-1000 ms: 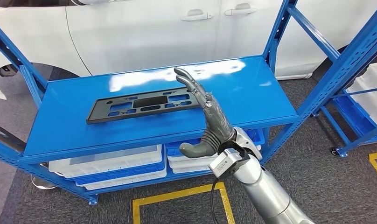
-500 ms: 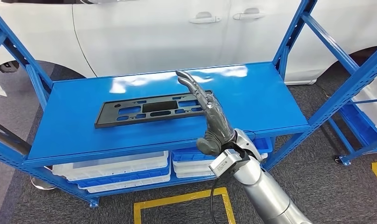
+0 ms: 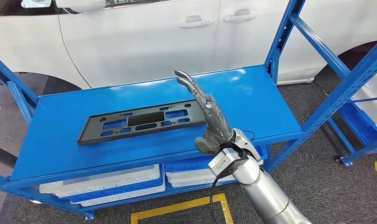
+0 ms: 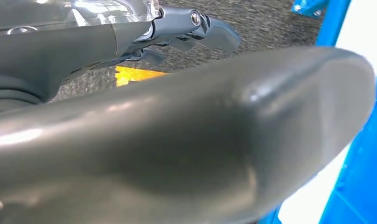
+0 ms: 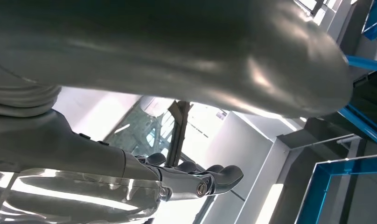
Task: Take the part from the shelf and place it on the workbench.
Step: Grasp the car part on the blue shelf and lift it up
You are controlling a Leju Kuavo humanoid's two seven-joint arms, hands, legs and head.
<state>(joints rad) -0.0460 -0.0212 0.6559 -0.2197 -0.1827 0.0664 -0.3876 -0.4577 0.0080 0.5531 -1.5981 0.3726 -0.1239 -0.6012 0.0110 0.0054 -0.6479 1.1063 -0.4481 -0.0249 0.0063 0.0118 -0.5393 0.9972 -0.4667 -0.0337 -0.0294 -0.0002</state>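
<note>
A flat black plastic part with several cut-outs lies on the top board of the blue shelf. My right hand is raised above the board at the part's right end, with straight fingers pointing away from me and the thumb tucked low. It holds nothing and its fingertips stand above the part's far right corner. The right wrist view has the same hand with bare fingers. In the left wrist view my left hand hangs over grey floor, fingers apart from the thumb, holding nothing.
A white car stands close behind the shelf. White bins fill the lower level under the board. A second blue rack with white trays is at the right. Yellow tape marks the grey floor in front.
The whole picture has shifted, so the camera has moved. My right hand stays raised at the part's right end; its thumb, stretched out sideways a second ago, is now tucked in.
</note>
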